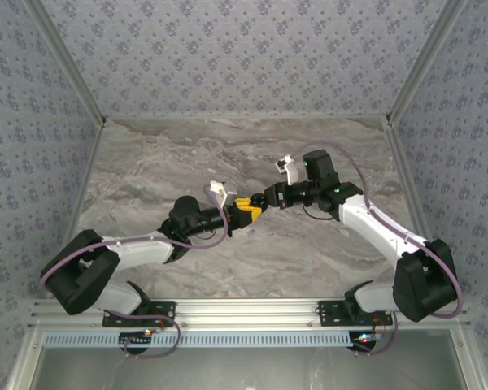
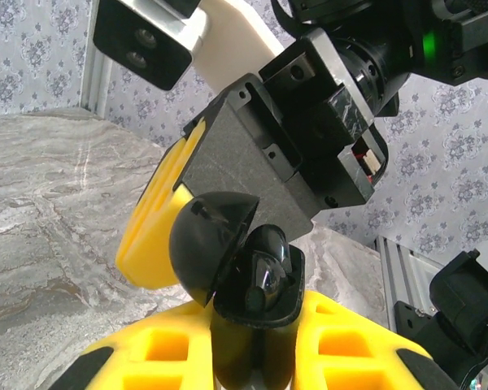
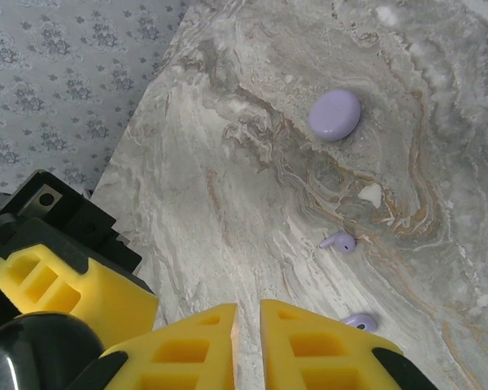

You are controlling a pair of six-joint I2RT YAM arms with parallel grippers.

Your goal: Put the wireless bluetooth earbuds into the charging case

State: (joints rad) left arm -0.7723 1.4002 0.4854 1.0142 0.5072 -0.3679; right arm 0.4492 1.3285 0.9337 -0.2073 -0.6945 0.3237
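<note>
LEFT: jaws of left gripper (image 2: 252, 357) clamped on open black charging case (image 2: 248, 284), lid up, cavity exposed for loading | RIGHT: right gripper (image 3: 248, 341) jaws nearly closed, contents unclear, just above case | BUDS: two pale purple earbuds (image 3: 339, 241) on worktop (image 3: 252, 162) beyond right jaws, closed purple case (image 3: 335, 114) farther

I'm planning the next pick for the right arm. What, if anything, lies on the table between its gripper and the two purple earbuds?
Nothing visible. In the right wrist view, bare marble separates the right gripper from the nearer purple earbud and the farther one. The purple case sits well beyond both.
</note>
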